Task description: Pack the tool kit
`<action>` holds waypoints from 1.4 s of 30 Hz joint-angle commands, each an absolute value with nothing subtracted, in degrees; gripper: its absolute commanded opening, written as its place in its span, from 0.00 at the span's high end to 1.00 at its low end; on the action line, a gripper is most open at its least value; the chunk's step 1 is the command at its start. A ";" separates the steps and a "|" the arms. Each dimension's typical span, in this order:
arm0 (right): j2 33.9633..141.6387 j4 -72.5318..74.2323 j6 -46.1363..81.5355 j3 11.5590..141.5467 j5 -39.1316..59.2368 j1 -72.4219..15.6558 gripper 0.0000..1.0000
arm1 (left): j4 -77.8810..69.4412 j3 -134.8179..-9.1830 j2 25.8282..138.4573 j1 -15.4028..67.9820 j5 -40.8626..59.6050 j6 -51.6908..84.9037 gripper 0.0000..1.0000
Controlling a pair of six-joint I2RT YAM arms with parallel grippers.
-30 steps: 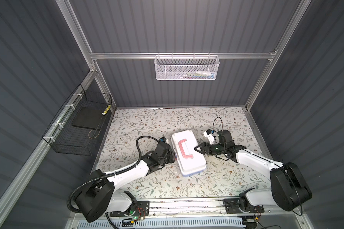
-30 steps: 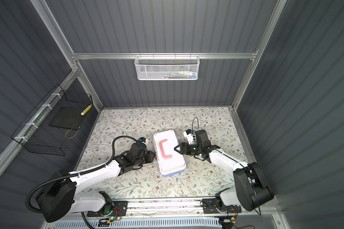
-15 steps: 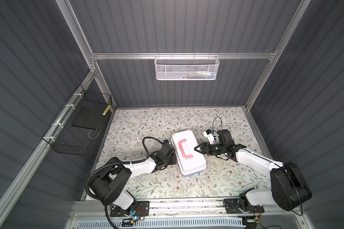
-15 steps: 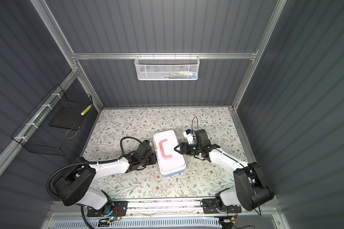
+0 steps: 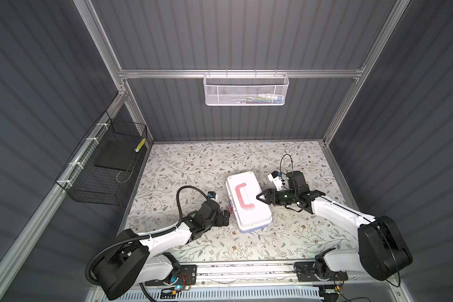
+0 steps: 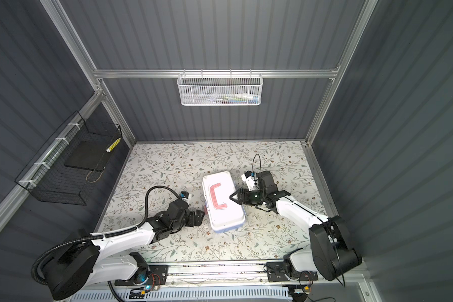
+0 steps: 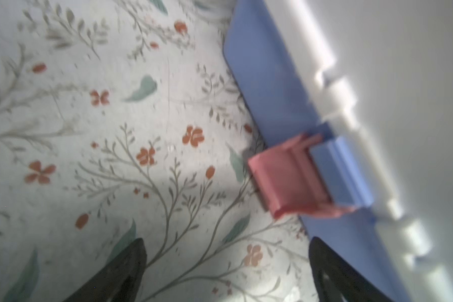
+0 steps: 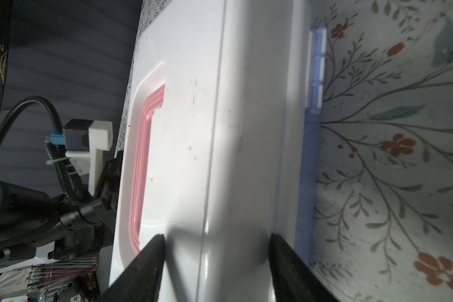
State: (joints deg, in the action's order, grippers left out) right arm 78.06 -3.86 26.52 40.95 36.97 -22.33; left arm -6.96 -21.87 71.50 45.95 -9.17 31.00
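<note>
Inventory: one tool kit (image 5: 251, 217) (image 6: 226, 215), two grippers, two baskets. The tool kit is a rectangular box with rounded corners, lying flat near the centre of the frame in both top views on the floral tabletop (image 5: 194, 162), its long axis slightly skewed. Its white lid is down on a light-blue base. One pink C-shaped handle (image 5: 242, 196) lies recessed in the lid, and one pink latch (image 7: 285, 180) juts out from the base on the side facing the left arm. The left gripper (image 5: 226, 217) (image 7: 226, 261) sits low on the tabletop just beside that latch – fingers spread wide, nothing between them. The right gripper (image 5: 259, 196) (image 8: 216, 241) reaches over the opposite long edge – fingers partly spread, one tip on the lid top near the handle, one at the lid's side above the base; whether they press cannot be told. One white mesh basket (image 5: 245, 90) hangs at upper centre; one black wire basket (image 5: 100, 167) hangs at left.
</note>
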 commanded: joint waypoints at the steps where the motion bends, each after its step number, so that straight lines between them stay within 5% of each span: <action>1: 77.97 -5.03 25.38 40.96 38.29 -23.00 0.35 | -15.40 -18.87 71.38 48.15 -11.17 24.33 0.00; 18: 77.69 -5.94 25.14 41.11 38.44 -22.96 0.35 | -25.51 -25.83 88.84 48.86 -22.73 20.65 0.00; 42: 77.44 -5.23 25.14 40.87 38.93 -22.97 0.35 | -23.41 -23.47 78.93 48.79 -29.35 27.06 0.04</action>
